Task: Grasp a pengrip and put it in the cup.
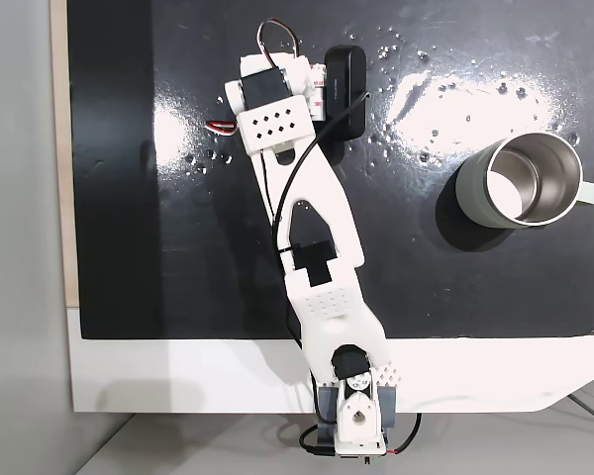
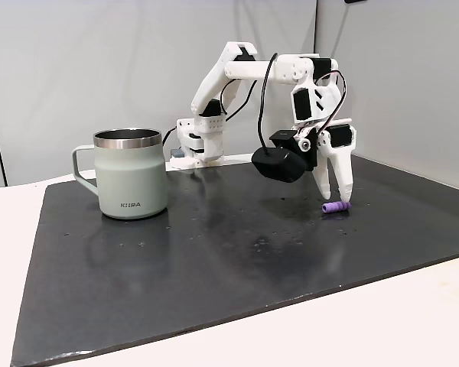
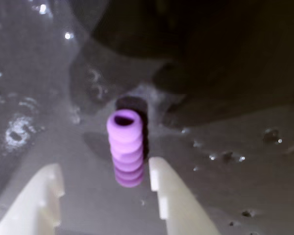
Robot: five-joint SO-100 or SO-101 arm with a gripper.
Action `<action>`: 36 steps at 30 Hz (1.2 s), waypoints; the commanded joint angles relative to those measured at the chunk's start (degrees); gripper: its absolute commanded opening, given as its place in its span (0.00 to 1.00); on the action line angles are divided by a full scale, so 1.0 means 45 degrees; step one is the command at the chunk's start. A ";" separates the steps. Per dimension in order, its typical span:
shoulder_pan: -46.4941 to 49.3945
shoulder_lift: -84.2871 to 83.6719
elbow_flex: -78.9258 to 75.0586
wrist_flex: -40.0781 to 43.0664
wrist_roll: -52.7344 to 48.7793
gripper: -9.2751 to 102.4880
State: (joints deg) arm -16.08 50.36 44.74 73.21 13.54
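The black mat is glossy, speckled with small droplets, and lies on a white table. In the side fixed view its near edge runs diagonally across the foreground with much bare dark surface between that edge and the things on it.

The pengrip, a short purple ribbed tube, lies on its side on the mat toward the right edge in that view, well clear of every edge. In the wrist view the pengrip shows its rounded ribs and an open hollow end facing toward the camera.

The gripper points straight down just above the tube, its two tapered white plastic fingers spread apart. In the wrist view the tube's near end lies in the gap between the two tips, close to the right one; whether it touches cannot be told.

The cup stands upright, well apart from the gripper, near the left edge of the mat in the side fixed view, with open mat between them. It has matte grey sides, a steel rim and a pale handle. In the top-down fixed view the cup shows a shiny steel inside and sits near the mat's right edge.
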 commanded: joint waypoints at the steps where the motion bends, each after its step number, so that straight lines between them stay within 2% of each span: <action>1: -0.0117 -0.0020 -0.1016 0.0195 -0.0117 0.24; 10: -0.0020 -0.0957 -0.1973 0.0410 -0.0117 0.23; 20: 0.0039 -0.1641 -0.2559 0.0703 -0.0176 0.08; 26: 0.0098 -0.1680 -0.2734 0.0977 -0.0176 0.08; 36: 0.0254 0.1348 -0.2148 0.1094 0.0039 0.08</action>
State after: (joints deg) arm -15.64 47.55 35.24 77.78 13.45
